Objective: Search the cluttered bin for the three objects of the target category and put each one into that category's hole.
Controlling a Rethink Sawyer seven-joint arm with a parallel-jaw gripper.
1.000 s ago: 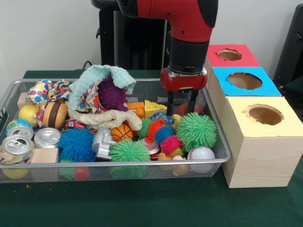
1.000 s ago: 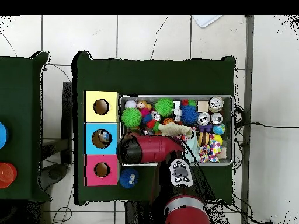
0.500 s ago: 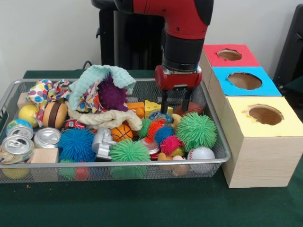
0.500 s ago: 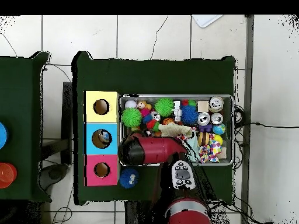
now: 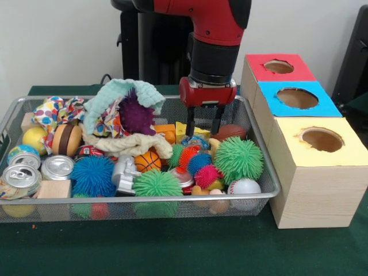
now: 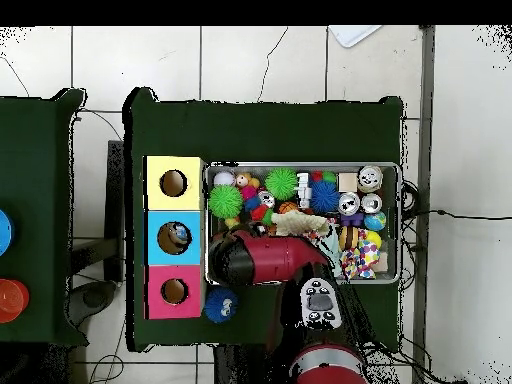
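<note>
The two-fingered black gripper [image 5: 202, 126] under the red wrist hangs spread and empty over the far right part of the wire mesh bin [image 5: 261, 155]; its fingertips end just above the yellow cheese-like wedge [image 5: 187, 130] and the small blue-patterned ball [image 5: 197, 142], with the brown toy football [image 5: 231, 131] just beside them on the box side. Over the last second the gripper has slid away from the boxes and lifted a little; a second ago its fingers stood at the football, so it has left that toy lying where it was and grasped nothing; I read this as repositioning within the search, not a pick.

Around it the clutter looks undisturbed: the large green spiky ball [image 5: 238, 158], the small orange, blue and pink spiky balls [image 5: 198, 163], the mini basketball [image 5: 148, 161] and the baseball [image 5: 244, 187] nearer the front rim; further off, the purple spiky ball [image 5: 135, 115] nested in mint-green cloth [image 5: 109, 98], the big blue spiky ball [image 5: 93, 175], and the silver cans [image 5: 56, 167] at the far end.

The wooden box topped red, blue and yellow [image 5: 296, 99] stands beside the bin; which category is wanted cannot be told, so the candidates all sit in the bin, and from overhead something already lies in the blue hole [image 6: 174, 238].
</note>
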